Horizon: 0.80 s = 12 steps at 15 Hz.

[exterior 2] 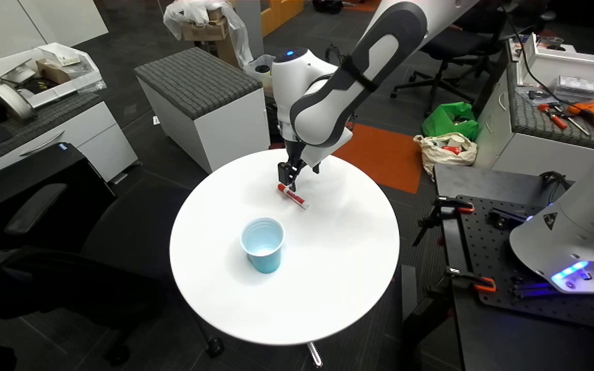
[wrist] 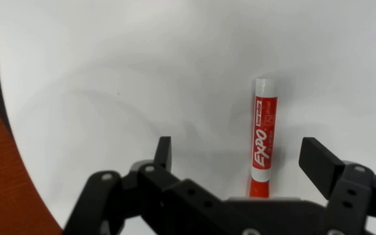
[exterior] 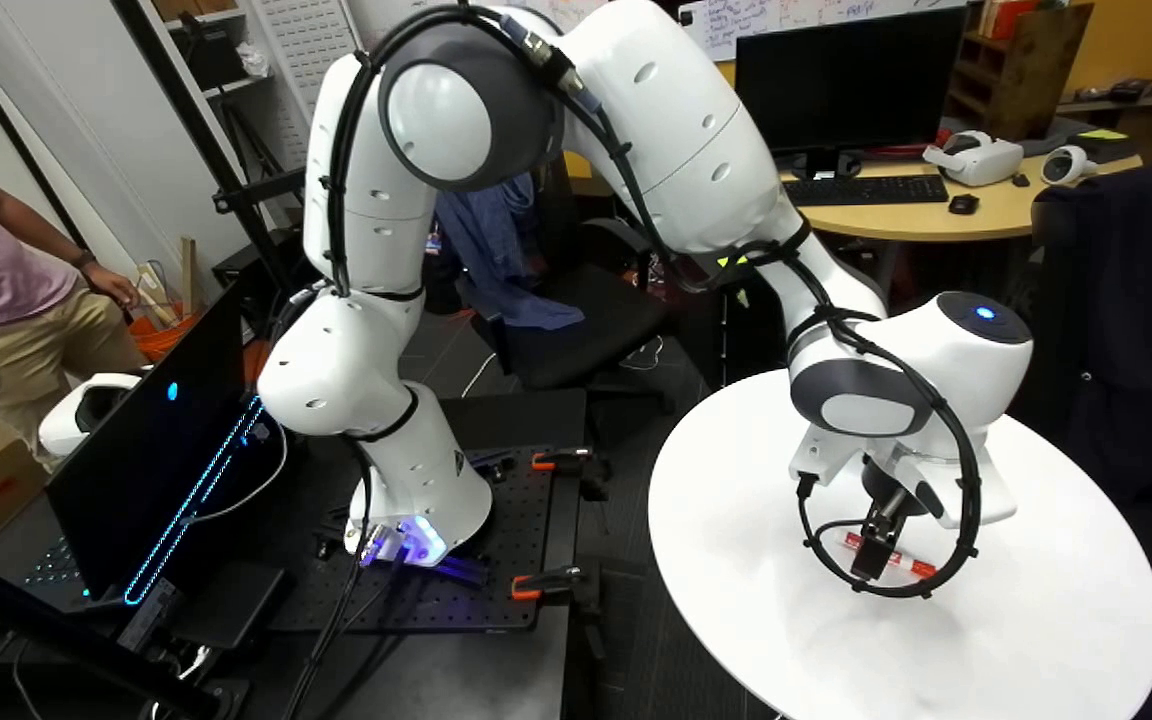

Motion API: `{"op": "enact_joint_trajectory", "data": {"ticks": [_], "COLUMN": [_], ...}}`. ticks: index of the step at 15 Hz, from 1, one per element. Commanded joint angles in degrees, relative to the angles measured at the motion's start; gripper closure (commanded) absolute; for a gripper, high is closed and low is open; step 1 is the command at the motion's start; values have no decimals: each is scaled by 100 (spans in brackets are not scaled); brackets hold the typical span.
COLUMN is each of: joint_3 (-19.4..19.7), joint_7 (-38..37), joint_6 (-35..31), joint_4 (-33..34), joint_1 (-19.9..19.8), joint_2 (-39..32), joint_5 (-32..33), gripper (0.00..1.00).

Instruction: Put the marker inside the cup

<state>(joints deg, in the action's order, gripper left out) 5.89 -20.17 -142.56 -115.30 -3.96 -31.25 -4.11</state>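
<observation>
The red and white marker lies flat on the round white table; it shows in both exterior views (exterior: 916, 568) (exterior 2: 293, 196) and in the wrist view (wrist: 263, 133). My gripper (wrist: 237, 143) is open above it, with the marker between the fingers, nearer the finger on the right of the wrist view. The cap end is hidden by the gripper body there. The gripper also shows in both exterior views (exterior: 876, 552) (exterior 2: 289, 178), with nothing held. The light blue cup (exterior 2: 264, 250) stands upright on the table in an exterior view. It does not show in the wrist view.
The round white table (exterior 2: 338, 278) bears the marker and cup; its edge (wrist: 15, 130) shows at the left of the wrist view. A grey-topped cabinet (exterior 2: 199, 77) stands beside the table. A black chair (exterior 2: 121, 232) is close to it.
</observation>
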Motion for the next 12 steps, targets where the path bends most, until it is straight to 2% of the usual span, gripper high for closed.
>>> {"op": "enact_joint_trajectory", "data": {"ticks": [1,12], "joint_3": [-65,-93], "joint_7": [257,230], "joint_6": [142,221], "joint_4": [303,872], "joint_1": [-36,35], "joint_2": [-192,-724], "joint_5": [-213,-208], "gripper": [0,0]}}
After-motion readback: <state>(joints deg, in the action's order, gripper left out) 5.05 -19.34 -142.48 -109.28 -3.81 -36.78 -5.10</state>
